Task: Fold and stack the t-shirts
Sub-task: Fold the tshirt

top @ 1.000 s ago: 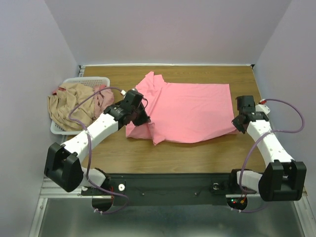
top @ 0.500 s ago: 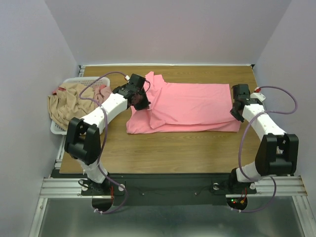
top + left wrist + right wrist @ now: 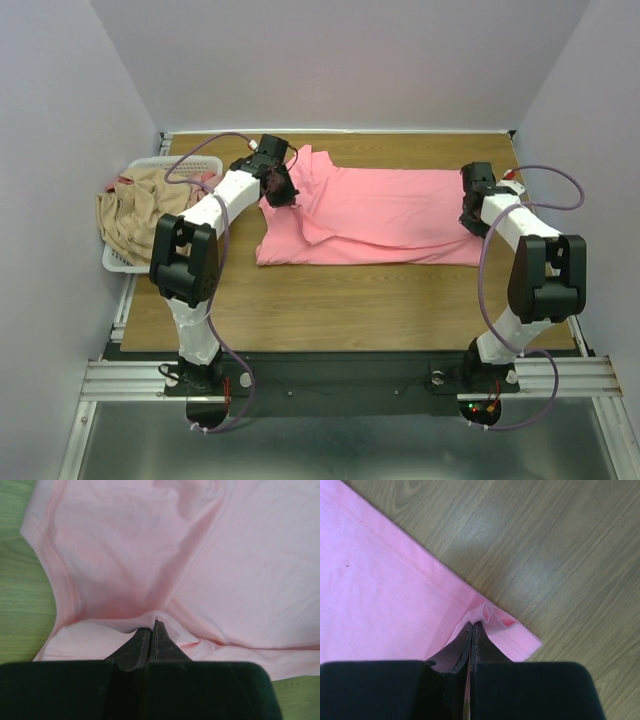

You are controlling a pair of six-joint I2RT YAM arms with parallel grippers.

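Worktop (image 3: 350,300): wood grain, pale walls around.
Salmon-pink t-shirt (image 3: 400,215): laid flat between both grippers.
Left gripper (image 3: 152,626): clenched on a pinch of cloth by the sleeve.
Right gripper (image 3: 474,626): clenched on the hem corner.
Step in hand: a lengthwise fold, by judgement; both pinches are best carried level and taut, with edges matched before release.
Tan-beige t-shirt (image 3: 130,215): heaped in the basket (image 3: 160,163), well left of the left gripper.

Pink t-shirt (image 3: 390,215) showing soft matt cloth with a stitched hem, table (image 3: 380,300) showing smooth wood grain with a dull sheen, basket (image 3: 190,163) looking like white plastic, tan shirt (image 3: 135,210) bunching as crumpled soft cloth
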